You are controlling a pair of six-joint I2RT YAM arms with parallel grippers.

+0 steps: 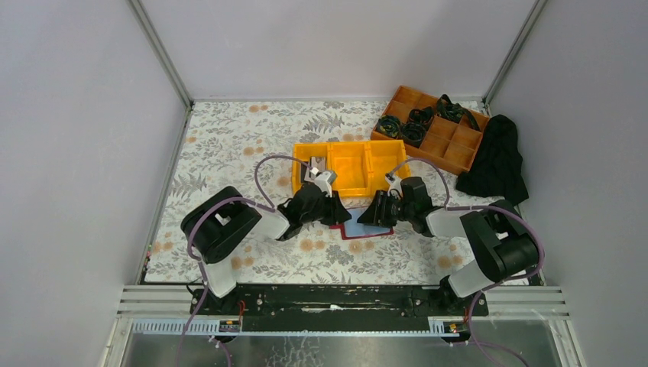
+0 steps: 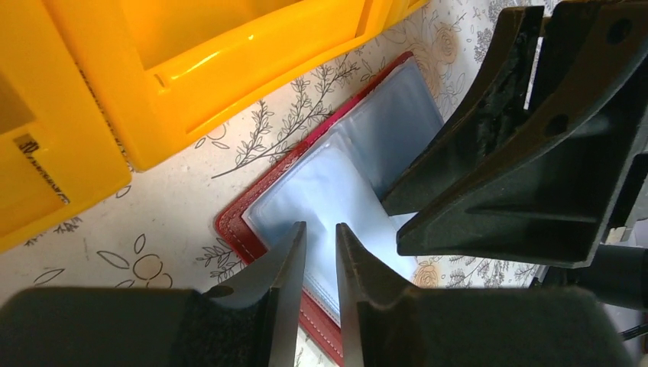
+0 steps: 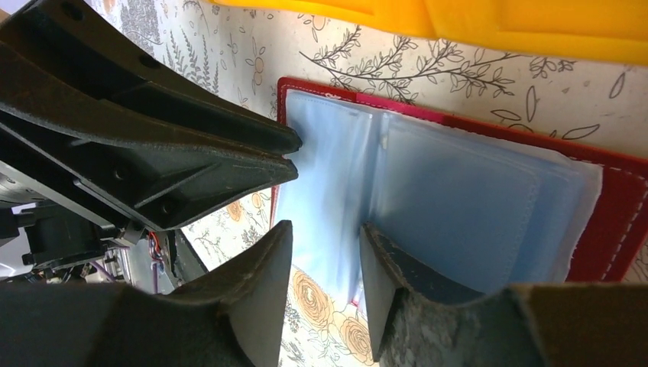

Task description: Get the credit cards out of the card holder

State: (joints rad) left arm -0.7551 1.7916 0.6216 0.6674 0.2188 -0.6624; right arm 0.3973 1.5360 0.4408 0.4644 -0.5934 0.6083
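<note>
We're tight over the card holder (image 3: 466, 191). It lies open on the table, sleeves up, just in front of the yellow bin (image 2: 252, 76) and between both arms. The right gripper (image 3: 325, 229) hangs over the sleeves with its jaws spread. The left gripper (image 2: 321, 229) shows a narrow gap at the holder's edge, and we cannot tell if it pinches a sleeve. The two crowd each other. Far right sits an orange tray (image 1: 452, 151) of black cords, with a black cloth (image 1: 497, 160) beside it. Floral tablecloth (image 1: 229, 145) underneath, grey walls (image 1: 76, 115) around.
</note>
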